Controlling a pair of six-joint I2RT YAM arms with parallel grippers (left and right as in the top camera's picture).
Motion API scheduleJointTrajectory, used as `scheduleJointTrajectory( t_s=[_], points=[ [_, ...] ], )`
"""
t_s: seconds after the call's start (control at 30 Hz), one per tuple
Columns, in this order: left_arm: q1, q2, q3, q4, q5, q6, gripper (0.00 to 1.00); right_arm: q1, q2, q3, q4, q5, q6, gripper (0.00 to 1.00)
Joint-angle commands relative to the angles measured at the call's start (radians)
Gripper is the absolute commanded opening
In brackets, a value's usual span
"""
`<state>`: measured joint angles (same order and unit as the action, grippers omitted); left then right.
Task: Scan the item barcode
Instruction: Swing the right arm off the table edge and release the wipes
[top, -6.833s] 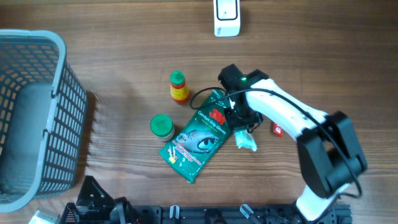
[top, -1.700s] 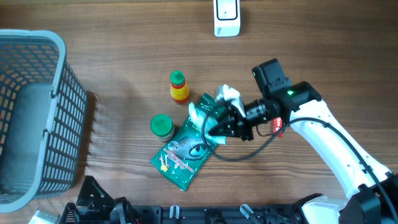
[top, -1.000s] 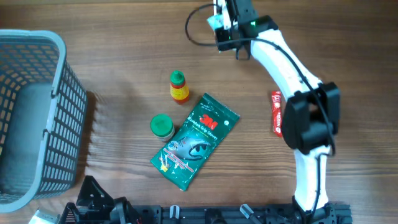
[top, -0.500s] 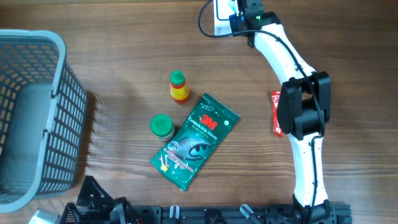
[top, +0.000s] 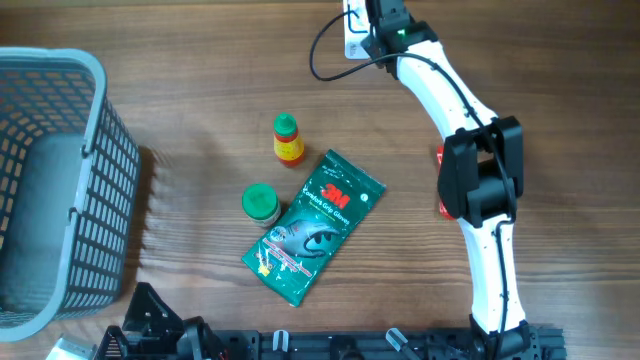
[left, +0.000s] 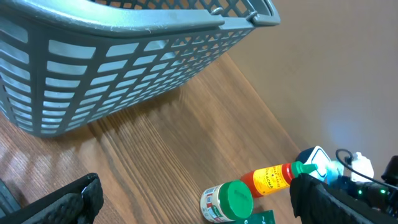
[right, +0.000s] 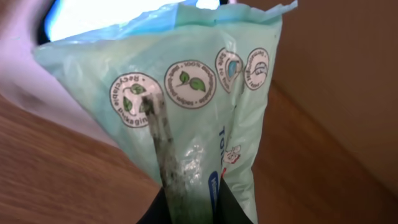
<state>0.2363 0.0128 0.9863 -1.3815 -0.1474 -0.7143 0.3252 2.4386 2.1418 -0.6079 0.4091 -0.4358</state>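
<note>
Overhead view: the right arm (top: 440, 85) stretches across the bench (top: 200, 60) to its far edge, with the wrist over the white scanner (top: 353, 28). The held item cannot be made out from this view. A sauce bottle (top: 287, 139), a green-lidded jar (top: 261, 203) and a green 3M packet (top: 315, 225) lie mid-bench. The jar sits just beside the packet. A red packet (top: 440, 207) shows partly from under the arm. A grey basket (top: 60, 70) stands at the left.

Left wrist view: the left jaws stand wide apart, with nothing between them. Ahead are the basket (left: 124, 56), the jar (left: 227, 200), the bottle (left: 273, 177) and the scanner (left: 317, 158).

Right wrist view: the right jaws are closed on the lower end of a pale green pouch (right: 186, 93), which stands upright and fills the frame. Round recycling seals face the camera.
</note>
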Motion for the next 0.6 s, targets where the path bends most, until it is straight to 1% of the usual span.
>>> scheduleJointTrajectory(
  t_s=[0.0,0.03,0.1,0.13,0.2,0.27,0.37,0.43,0.47,0.53,0.57],
  points=[
    [-0.004,-0.008,0.0,0.004,0.002,-0.001,1.0,-0.025,-0.024,0.027,-0.098,0.207,0.222,0.04],
    [-0.003,-0.008,0.0,0.004,0.002,-0.001,1.0,-0.033,-0.044,0.027,-0.167,0.268,0.344,0.04],
    [-0.003,-0.008,0.0,0.004,0.002,-0.001,1.0,-0.075,-0.064,0.027,-0.285,0.278,0.537,0.04],
    [-0.003,-0.008,0.0,0.004,0.002,-0.001,1.0,-0.156,-0.065,0.027,-0.391,0.268,0.683,0.04],
    [-0.003,-0.008,0.0,0.004,0.002,-0.001,1.0,-0.253,-0.065,0.015,-0.457,0.234,0.758,0.04],
    [-0.003,-0.008,0.0,0.004,0.002,-0.001,1.0,-0.397,-0.062,0.01,-0.482,0.193,0.758,0.04],
    [-0.003,-0.008,0.0,0.004,0.002,-0.001,1.0,-0.582,-0.062,0.01,-0.473,0.188,0.745,0.04],
    [-0.003,-0.008,0.0,0.004,0.002,-0.001,1.0,-0.705,-0.058,0.01,-0.429,0.171,0.696,0.04],
    [-0.003,-0.008,0.0,0.004,0.002,-0.001,1.0,-0.781,-0.058,0.01,-0.409,0.113,0.642,0.04],
    [-0.004,-0.008,0.0,0.004,0.002,-0.001,1.0,-0.871,-0.058,0.01,-0.402,0.063,0.62,0.04],
    [-0.003,-0.008,0.0,0.004,0.002,-0.001,1.0,-0.919,-0.058,0.01,-0.402,0.008,0.622,0.1]
  ],
)
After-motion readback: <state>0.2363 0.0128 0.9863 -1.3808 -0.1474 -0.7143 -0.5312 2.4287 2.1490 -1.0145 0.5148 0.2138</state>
